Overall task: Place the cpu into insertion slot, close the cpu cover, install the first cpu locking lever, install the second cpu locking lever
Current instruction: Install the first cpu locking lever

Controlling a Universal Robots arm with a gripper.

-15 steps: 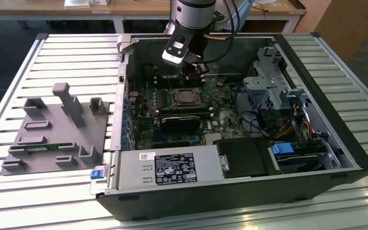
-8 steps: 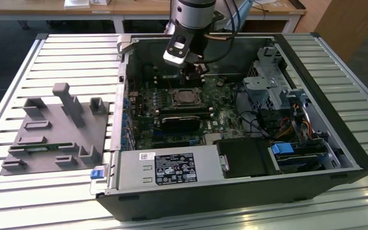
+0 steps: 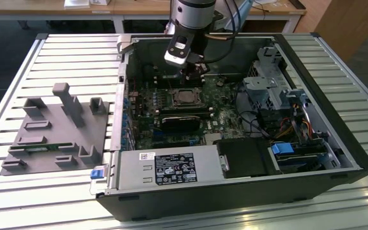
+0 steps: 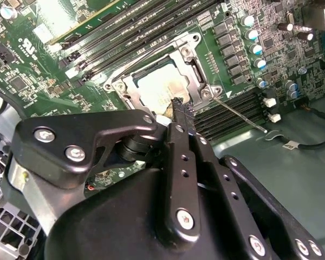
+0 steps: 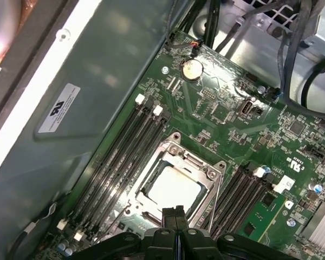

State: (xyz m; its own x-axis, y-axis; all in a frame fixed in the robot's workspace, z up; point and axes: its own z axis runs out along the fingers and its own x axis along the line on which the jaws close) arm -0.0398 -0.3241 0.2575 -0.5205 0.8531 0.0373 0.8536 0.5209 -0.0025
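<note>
Open computer case (image 3: 235,203), the arm reaching in over the green circuit board (image 3: 147,125).
The gripper (image 5: 176,212), fingers pressed together on nothing, hangs at the edge of the insertion slot (image 3: 185,97). The cpu cover (image 5: 199,164) lies flat (frame down) around the cpu (image 5: 170,188), which sits in the slot.

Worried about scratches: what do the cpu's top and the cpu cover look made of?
The cpu: dull silver-grey metal top, likely; it shines softly, matte. The cpu cover: thin bright metal, perhaps stamped steel; its edges glint sharply.
</note>
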